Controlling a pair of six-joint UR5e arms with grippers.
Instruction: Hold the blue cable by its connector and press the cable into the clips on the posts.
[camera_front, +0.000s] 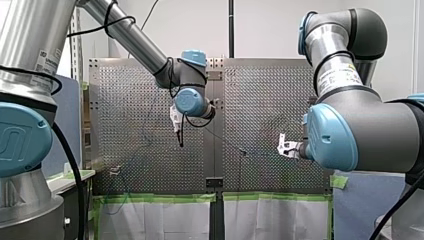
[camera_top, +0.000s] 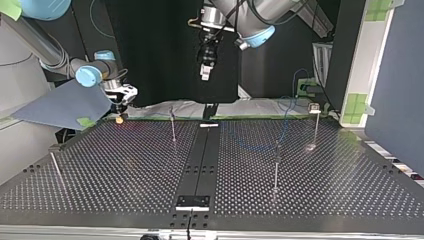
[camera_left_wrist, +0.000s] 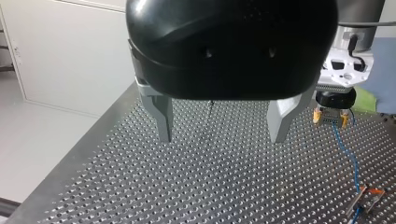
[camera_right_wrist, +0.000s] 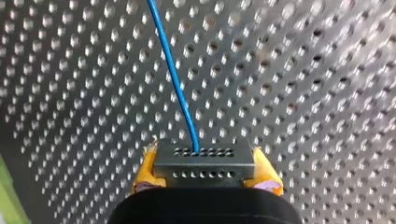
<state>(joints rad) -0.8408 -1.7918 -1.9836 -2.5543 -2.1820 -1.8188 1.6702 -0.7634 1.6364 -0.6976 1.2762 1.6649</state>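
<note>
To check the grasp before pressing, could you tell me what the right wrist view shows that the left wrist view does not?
Only the right wrist view: the connector close up, clamped between yellow pads, with the cable running ahead from it. Only the left wrist view: my left end effector, open and empty, and a clip that the cable reaches. Both: the cable, my right end effector and the perforated table.

I see a shiny perforated grey metal worktop (camera_left_wrist: 140, 186), a glossy black plastic shell on my left tool (camera_left_wrist: 220, 137), a smooth blue plastic-sheathed cable (camera_right_wrist: 173, 77), and its matt dark connector block (camera_right_wrist: 204, 164).
</note>
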